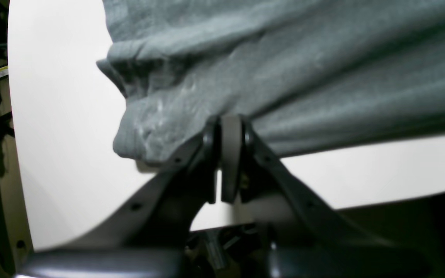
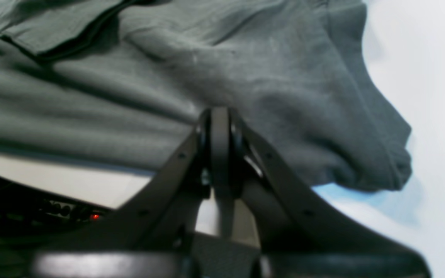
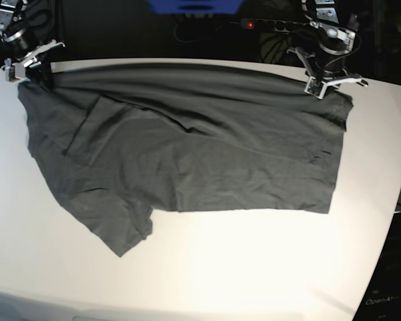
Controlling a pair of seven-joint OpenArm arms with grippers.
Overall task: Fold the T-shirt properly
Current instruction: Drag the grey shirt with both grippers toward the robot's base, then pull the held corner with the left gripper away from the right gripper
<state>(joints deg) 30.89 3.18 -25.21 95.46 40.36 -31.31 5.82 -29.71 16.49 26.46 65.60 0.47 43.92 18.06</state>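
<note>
Both tools clamped on T-shirt edge: left tool, right tool; no print.

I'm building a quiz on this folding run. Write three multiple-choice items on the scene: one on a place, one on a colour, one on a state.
1. Where on the T-shirt are both grippers?
A. On the edge along the far side of the table
B. On the near hem
C. At the middle of the cloth

2. What colour is the T-shirt?
A. White
B. Dark grey
C. Red

3. How do the left gripper and right gripper stand?
A. Both wide open above the cloth
B. One open, one shut
C. Both shut on the cloth

Answers:
1. A: in the base view both sit at the far edge, one at each end.
2. B: it shows dark grey against the white table.
3. C: each wrist view shows fingers pinched together on cloth.
</note>
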